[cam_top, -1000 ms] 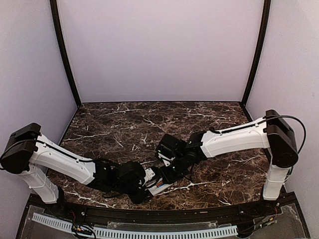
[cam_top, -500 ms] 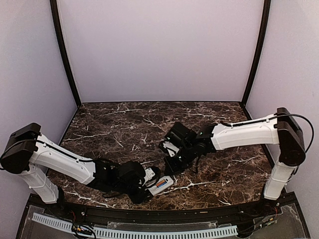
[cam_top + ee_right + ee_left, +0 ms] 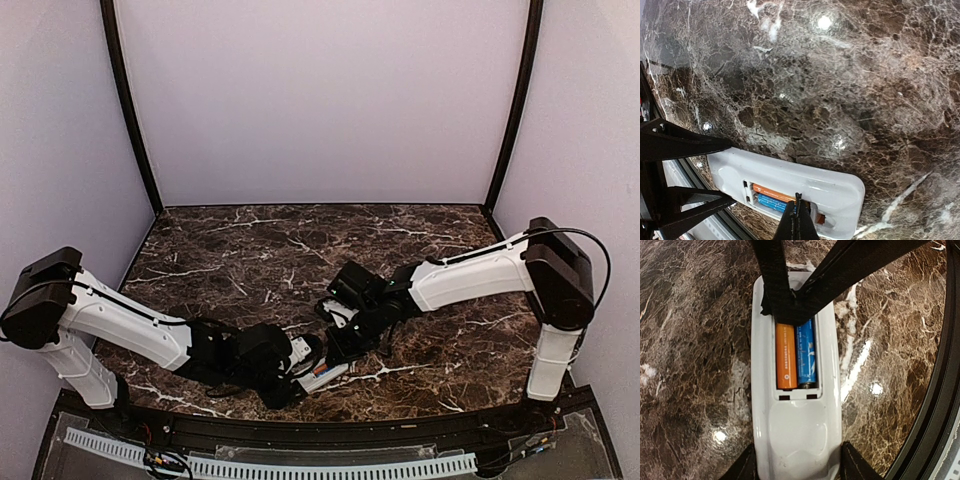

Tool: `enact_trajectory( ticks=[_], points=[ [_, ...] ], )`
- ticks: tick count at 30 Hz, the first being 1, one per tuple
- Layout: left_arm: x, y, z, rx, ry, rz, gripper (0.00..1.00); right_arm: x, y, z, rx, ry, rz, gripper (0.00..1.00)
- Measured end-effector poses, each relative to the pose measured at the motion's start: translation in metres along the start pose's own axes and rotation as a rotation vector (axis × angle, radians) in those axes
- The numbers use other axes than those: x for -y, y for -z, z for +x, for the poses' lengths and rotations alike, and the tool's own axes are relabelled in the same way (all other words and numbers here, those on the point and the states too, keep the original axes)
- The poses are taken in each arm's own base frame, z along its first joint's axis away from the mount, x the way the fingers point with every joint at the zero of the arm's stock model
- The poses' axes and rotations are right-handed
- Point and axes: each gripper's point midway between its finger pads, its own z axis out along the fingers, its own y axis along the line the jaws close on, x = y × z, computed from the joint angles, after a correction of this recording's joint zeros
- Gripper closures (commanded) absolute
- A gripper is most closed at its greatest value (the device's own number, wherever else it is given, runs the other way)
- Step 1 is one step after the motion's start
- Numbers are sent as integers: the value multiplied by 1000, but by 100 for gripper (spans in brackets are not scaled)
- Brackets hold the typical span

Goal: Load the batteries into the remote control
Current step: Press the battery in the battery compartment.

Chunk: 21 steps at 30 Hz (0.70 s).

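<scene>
Camera one, overhead: left gripper (image 3: 303, 363) sits low near the front edge of the marble table (image 3: 250, 250), jaws partway apart and clamped across the remote control (image 3: 326, 372), which lies on the table just ahead of it. Right gripper (image 3: 336, 350) reaches in from the other side, nose down on that same handset, pinched fully together with nothing between.

Over to the left wrist: the handset is back-up with its bay open, and both batteries are in it. Orange battery (image 3: 786, 357) and blue battery (image 3: 806, 354) lie side by side, touching, long axes running straight along the remote's length. The left's fingers (image 3: 747, 467) hug the near end on both flanks. The right's closed tips come down on the far ends of the cells, the end farthest from the left's grip. Pressing or only touching? Hard to say.

Right wrist now: closed tips directly over the bay at one end of the pair, the remote stretching away leftward toward the left's black fingers.

My read: loading looks nearly done, and any seating push falls to the right arm, the one on top and free.
</scene>
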Motion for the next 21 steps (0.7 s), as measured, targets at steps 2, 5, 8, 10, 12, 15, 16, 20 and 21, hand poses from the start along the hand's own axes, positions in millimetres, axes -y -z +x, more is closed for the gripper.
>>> enact_trajectory(
  ticks=[2, 5, 8, 10, 12, 15, 16, 20, 21],
  points=[
    [0, 0, 0, 0, 0, 0, 59, 0, 0, 0, 2, 2, 1, 100],
    [0, 0, 0, 0, 0, 0, 59, 1, 0, 0, 3, 7, 4, 100],
    [0, 0, 0, 0, 0, 0, 59, 1, 1, -1, 2, 20, 10, 100],
    [0, 0, 0, 0, 0, 0, 59, 0, 3, -1, -4, 29, 14, 100],
    [0, 0, 0, 0, 0, 0, 59, -1, 5, -1, -10, 39, 16, 100],
    [0, 0, 0, 0, 0, 0, 59, -6, 16, -4, 1, 48, 10, 100],
    [0, 0, 0, 0, 1, 1, 59, -8, 21, -6, 14, 54, 5, 100],
    [0, 0, 0, 0, 1, 1, 56, -13, 55, -26, 109, 71, 14, 83],
    [0, 0, 0, 0, 0, 0, 54, -8, 65, -34, 142, 67, 34, 78]
  ],
)
